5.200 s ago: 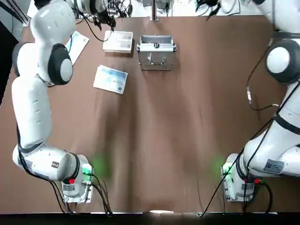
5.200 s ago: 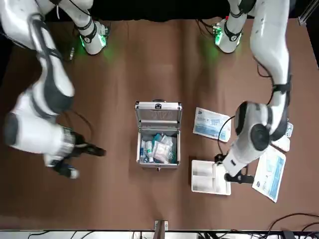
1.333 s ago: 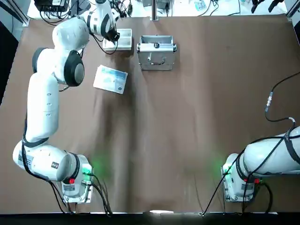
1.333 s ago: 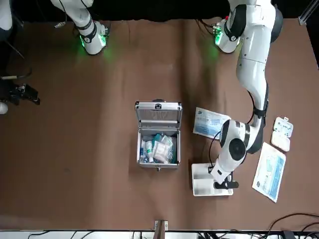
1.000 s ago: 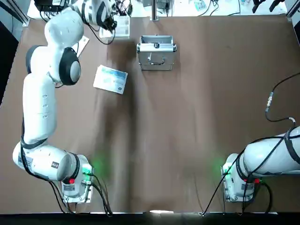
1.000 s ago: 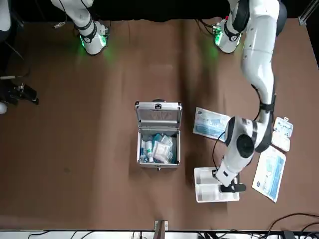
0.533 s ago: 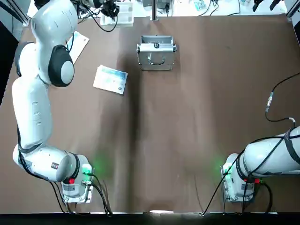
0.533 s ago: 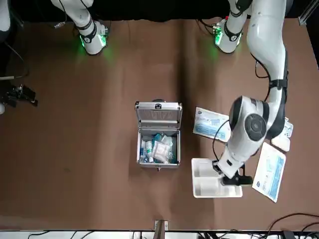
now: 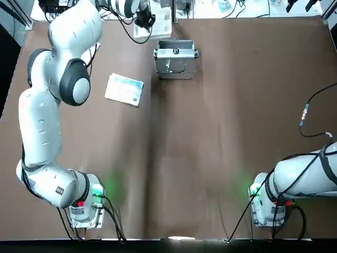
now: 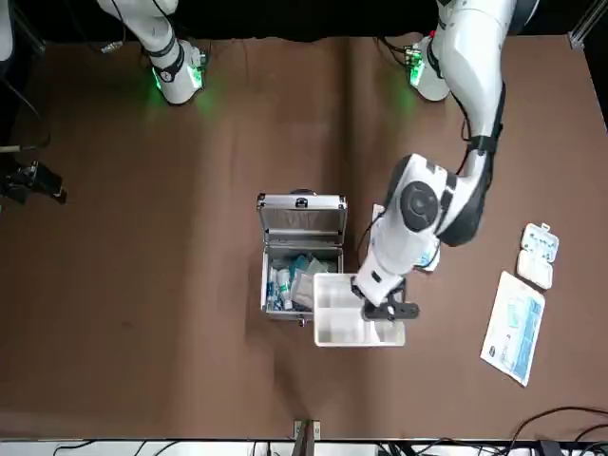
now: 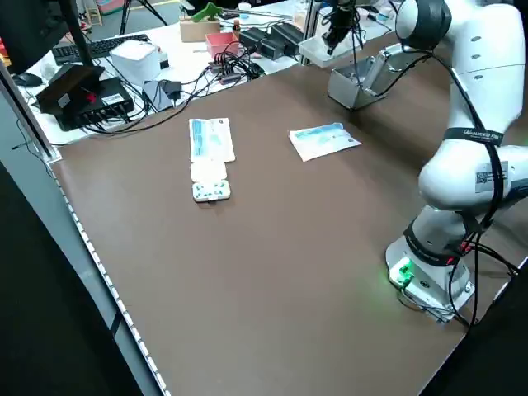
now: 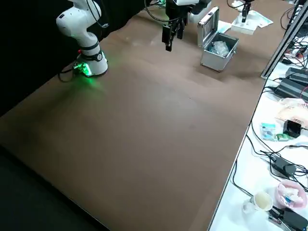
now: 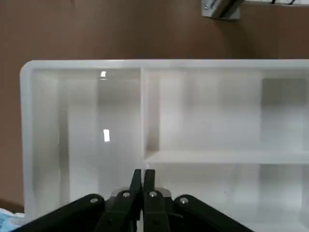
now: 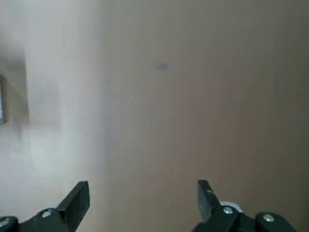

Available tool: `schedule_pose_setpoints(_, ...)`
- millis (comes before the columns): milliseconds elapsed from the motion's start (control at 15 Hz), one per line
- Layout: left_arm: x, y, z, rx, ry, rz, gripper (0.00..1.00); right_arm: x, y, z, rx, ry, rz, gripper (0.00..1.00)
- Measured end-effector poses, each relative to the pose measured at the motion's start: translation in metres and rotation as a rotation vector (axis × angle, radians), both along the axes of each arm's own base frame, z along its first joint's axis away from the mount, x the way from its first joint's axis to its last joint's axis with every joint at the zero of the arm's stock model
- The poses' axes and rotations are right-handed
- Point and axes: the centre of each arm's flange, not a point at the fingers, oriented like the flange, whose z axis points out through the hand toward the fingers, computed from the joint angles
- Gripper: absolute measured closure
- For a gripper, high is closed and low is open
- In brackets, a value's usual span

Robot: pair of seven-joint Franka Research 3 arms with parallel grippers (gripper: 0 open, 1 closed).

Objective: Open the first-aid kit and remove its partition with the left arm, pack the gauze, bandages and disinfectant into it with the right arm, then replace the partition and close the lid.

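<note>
The silver first-aid kit (image 10: 301, 306) stands open, its lid (image 10: 302, 215) upright toward the robot. White and teal packets (image 10: 306, 281) fill it; I cannot pick out the gauze, bandages or disinfectant singly. My left gripper (image 10: 385, 310) is shut on the inner divider of the white partition (image 10: 344, 323), held in the air over the kit's corner. The left wrist view shows the fingers (image 13: 149, 182) pinched on the partition (image 13: 203, 111). My right gripper (image 10: 36, 185) hangs open over bare table far to the side, also open in the right wrist view (image 14: 142, 198).
A white-and-blue printed packet (image 9: 124, 88) lies on the table near the left arm. A long pale packet (image 10: 513, 328) and a small blister pack (image 10: 538, 255) lie farther out. Cables and boxes (image 11: 124, 66) crowd the bench beyond the table edge.
The left gripper has carried the partition sideways from its spot on the table to above the kit's corner. The right gripper has barely moved.
</note>
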Motion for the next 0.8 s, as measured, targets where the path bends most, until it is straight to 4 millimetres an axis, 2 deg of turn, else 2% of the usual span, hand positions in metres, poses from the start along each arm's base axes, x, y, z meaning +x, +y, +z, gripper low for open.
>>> schedule_pose_setpoints(267,-0.020,-0.036,0.000,-0.008,0.003,-0.017,0.97,0.002,0.002,0.002,0.049,-0.028,-0.008,0.01)
schedule_pose_setpoints(800,-0.048,-0.086,0.000,-0.031,-0.027,-0.083,0.97,0.001,-0.007,0.000,0.057,-0.023,-0.018,0.01)
